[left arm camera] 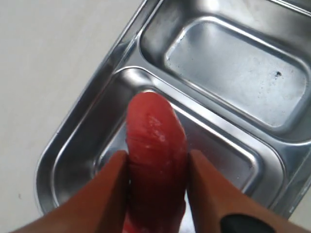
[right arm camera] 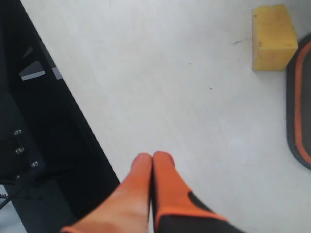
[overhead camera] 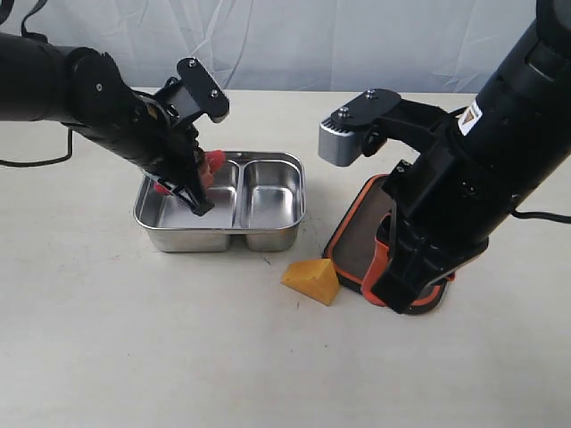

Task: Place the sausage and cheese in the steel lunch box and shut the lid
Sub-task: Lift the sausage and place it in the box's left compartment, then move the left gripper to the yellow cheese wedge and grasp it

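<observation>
Pale tabletop [overhead camera: 134, 348]: left gripper [left arm camera: 158, 162] clamps glossy red toy sausage [left arm camera: 154, 128], long axis roughly level over that arm's-side compartment of shiny steel lunch box [overhead camera: 223, 241]; right gripper [right arm camera: 153, 158] closed, empty.

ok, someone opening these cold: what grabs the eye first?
The red sausage stands out first, pinched in the left gripper at the left compartment of the steel lunch box. Next is the yellow cheese, lying on the table just in front of the box. Beside it the dark, orange-rimmed lid lies partly under the right arm, whose right gripper is shut and empty.
</observation>
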